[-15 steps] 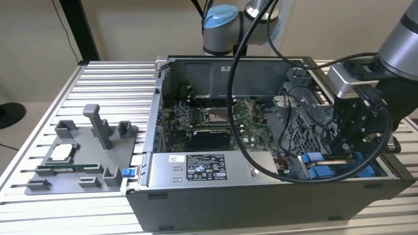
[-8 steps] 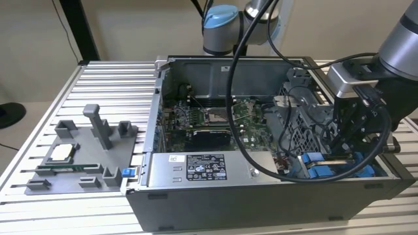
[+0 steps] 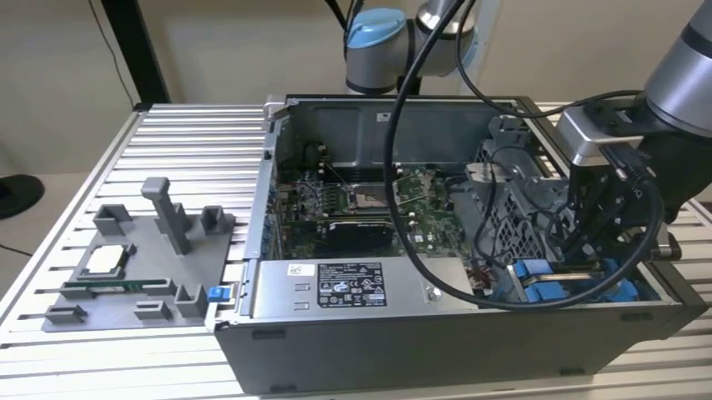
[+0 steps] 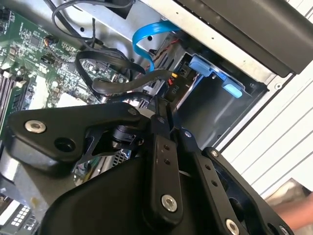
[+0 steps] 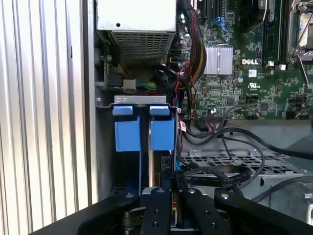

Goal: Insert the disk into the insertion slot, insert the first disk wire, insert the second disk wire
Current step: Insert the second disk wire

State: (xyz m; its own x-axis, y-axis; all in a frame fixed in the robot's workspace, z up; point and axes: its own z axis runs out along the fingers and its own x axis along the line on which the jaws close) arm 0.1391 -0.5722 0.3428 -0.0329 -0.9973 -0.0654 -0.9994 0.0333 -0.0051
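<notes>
Gripper (image 5: 172, 182) down in the drive bay (image 5: 105, 147) of the computer case (image 3: 445, 342), fingers (image 4: 161, 122) pinched together on a black cable plug (image 4: 171, 88), blue drive frame (image 5: 144, 134) seated in the bay.

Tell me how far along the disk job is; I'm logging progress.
Looks done: the disk's blue frame sits in the slot. In hand: the gripper is down at that slot, its tip by a black wire. Left: the pictures do not show whether either wire is plugged in, so both wire steps count as open.
</notes>
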